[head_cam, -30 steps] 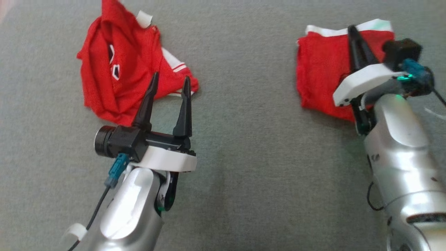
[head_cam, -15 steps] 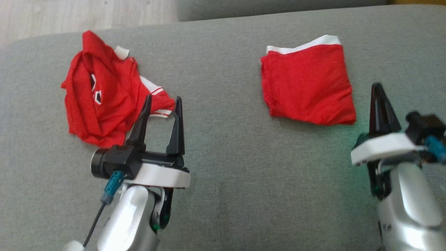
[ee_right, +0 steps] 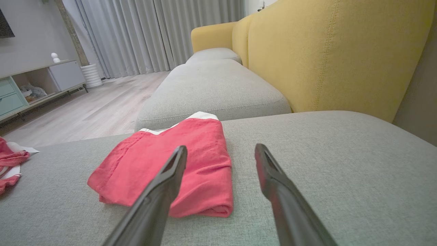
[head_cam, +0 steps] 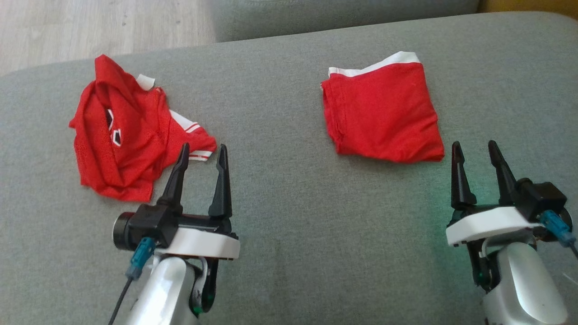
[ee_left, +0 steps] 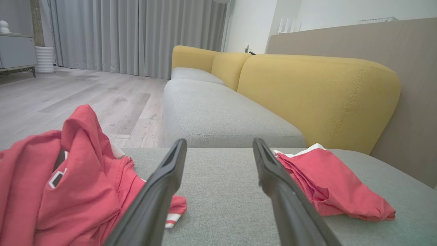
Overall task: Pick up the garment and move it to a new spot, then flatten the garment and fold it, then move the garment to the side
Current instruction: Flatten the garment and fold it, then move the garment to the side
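Garment [head_cam: 381, 117], folded, probably shorts, inner layers hidden; left tool [head_cam: 203, 147] and right tool [head_cam: 474, 144] gape empty.

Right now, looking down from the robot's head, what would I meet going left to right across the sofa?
crumpled red garment → left gripper, open → folded red garment → right gripper, open

The folded red garment [head_cam: 384, 117] is soft, matt cloth. The grey sofa seat [head_cam: 280, 225] is rough woven cloth.
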{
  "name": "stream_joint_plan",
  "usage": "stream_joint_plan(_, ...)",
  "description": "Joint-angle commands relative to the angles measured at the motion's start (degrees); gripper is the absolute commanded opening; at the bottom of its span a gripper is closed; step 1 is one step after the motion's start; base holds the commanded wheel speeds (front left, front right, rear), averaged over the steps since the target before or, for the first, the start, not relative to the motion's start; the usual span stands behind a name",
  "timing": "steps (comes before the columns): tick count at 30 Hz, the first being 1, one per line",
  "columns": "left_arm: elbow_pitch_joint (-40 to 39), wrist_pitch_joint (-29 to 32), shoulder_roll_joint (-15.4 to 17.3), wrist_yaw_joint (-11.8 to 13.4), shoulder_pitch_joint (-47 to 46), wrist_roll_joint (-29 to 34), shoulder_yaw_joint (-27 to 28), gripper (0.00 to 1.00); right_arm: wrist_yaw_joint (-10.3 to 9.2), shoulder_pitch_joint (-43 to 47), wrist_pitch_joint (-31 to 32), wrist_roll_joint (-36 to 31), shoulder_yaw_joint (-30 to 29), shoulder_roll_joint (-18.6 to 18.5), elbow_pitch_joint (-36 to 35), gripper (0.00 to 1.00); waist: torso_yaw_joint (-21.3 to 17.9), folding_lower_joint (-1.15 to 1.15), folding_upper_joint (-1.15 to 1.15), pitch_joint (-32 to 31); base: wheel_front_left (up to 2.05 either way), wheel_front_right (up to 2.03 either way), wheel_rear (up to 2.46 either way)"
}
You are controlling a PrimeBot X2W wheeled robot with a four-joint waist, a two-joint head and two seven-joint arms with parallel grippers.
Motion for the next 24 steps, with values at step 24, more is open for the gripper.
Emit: stream_joint_plan(24,-1.8,-0.3,0.5,0.8,-9.5,0.0,-2.8,1.0,-0.04,-26.7,12.6,-4.9,-9.7,-0.6,22.1,1.0,8.0,0.0,0.0,13.3,0.0,0.0,0.0)
